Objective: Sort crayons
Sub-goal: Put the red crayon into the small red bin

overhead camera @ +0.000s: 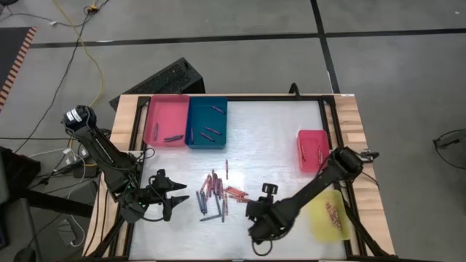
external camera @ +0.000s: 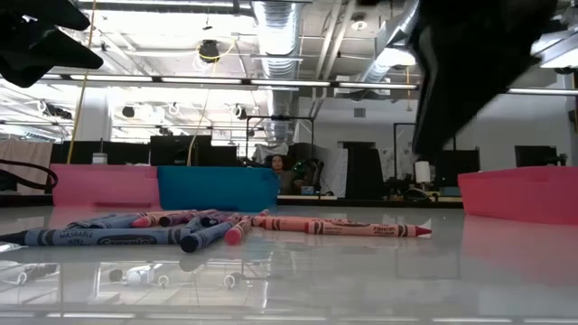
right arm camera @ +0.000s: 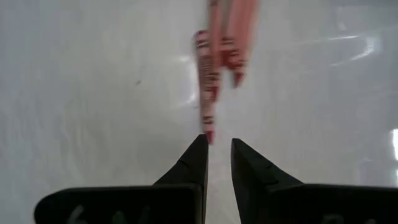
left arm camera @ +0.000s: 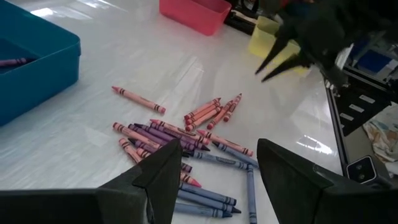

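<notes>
A loose pile of crayons, red, pink, purple and grey-blue, lies flat on the white table top; the left wrist view and the low view also show them. My left gripper hovers left of the pile, half open, nothing between its fingers. My right gripper hangs over the table just right of the pile and slants down. Its fingers stand a narrow gap apart, with nothing between them. The tip of a red crayon lies just ahead of them.
A pink tray and a blue tray stand at the far left, each with a few crayons inside. A red tray is at the right and a yellow tray at the near right. Bare table lies between the trays and the pile.
</notes>
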Robot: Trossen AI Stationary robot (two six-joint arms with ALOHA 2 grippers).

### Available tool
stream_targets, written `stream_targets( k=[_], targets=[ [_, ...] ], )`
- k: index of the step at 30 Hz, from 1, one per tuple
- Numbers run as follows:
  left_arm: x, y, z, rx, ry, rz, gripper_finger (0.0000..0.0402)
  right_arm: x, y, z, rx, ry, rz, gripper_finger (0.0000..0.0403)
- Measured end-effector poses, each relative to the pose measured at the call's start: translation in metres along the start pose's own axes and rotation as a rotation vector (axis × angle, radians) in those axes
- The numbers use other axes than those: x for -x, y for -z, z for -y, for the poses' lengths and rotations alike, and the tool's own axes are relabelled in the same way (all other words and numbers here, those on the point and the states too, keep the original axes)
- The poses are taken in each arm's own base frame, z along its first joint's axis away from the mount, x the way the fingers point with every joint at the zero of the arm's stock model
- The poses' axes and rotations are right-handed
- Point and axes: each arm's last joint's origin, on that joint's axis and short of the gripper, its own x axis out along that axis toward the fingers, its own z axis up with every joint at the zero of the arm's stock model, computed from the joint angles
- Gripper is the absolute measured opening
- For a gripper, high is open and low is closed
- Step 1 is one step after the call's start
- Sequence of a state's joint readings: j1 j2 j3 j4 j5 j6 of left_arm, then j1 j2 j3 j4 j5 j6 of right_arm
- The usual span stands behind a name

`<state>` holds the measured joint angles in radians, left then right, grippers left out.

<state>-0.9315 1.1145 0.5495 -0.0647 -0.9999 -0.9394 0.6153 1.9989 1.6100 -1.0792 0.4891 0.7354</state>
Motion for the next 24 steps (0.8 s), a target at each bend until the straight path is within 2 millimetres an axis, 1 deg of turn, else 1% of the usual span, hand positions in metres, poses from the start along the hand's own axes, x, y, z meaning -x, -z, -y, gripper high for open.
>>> stream_targets(
  k=[4, 12, 14, 20, 24],
  targets=[
    [0.0, 0.0, 0.0, -0.003, -0.002, -0.001, 0.0199, -0.016, -0.003, -0.004, 0.072, -0.05, -0.054, 0.0066],
    [0.0, 0.0, -0.001, -0.007, -0.004, -0.002, 0.0199, -0.02, -0.011, -0.001, 0.155, -0.087, -0.034, 0.0066],
    [0.0, 0.0, -0.001, -0.008, -0.004, -0.003, 0.0199, -0.024, -0.014, 0.001, 0.166, -0.094, -0.023, 0.0066],
    [0.0, 0.0, -0.001, -0.001, -0.004, -0.002, 0.0199, -0.043, -0.015, 0.007, 0.174, -0.149, -0.043, 0.0066],
    [0.0, 0.0, -0.001, 0.001, -0.004, -0.002, 0.0199, -0.052, -0.011, 0.011, 0.171, -0.15, -0.066, 0.0066]
  ],
)
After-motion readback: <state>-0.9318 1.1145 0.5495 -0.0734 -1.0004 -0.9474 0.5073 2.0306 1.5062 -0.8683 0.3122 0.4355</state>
